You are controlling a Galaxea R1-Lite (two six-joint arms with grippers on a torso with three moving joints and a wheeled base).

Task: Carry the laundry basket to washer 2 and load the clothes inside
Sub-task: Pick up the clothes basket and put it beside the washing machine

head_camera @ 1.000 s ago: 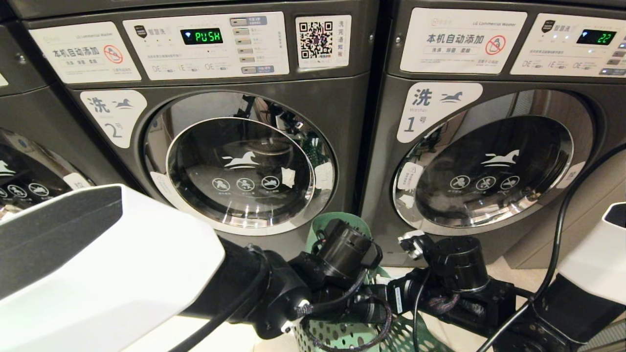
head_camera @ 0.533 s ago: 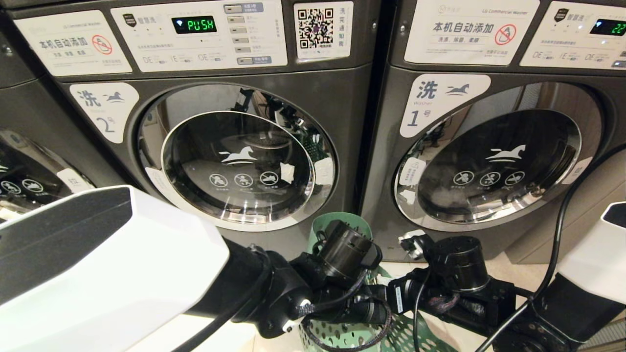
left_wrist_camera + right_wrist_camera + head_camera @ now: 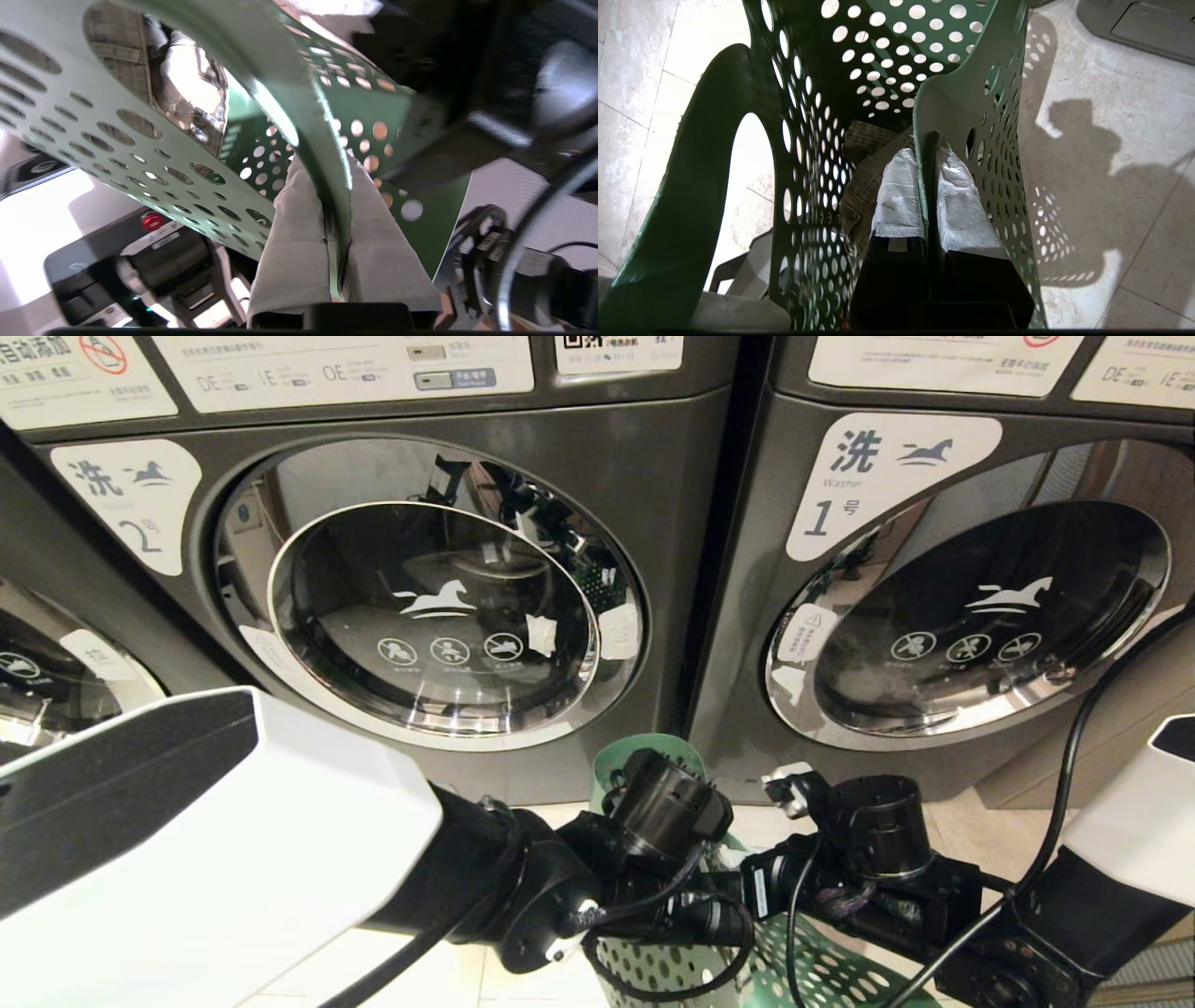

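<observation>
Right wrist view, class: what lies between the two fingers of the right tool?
The laundry basket: its green perforated wall sits pinched between the right tool's white-wrapped fingers, shown in the right wrist view.

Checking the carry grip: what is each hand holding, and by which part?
Both hold the laundry basket: the left hand is shut on its handle strip, the right hand on its wall's upper edge.

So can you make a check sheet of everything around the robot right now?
Surface: pale tiled floor, shadowed.
Job's things: laundry basket off the floor; clothes inside; washer 2 door closed.
Clutter: nothing seen.
Grippers: left gripper shut on one basket wall, right gripper on another.
Cables: black cable beside right arm.
Surroundings: washer 1 on the right, closed.
</observation>
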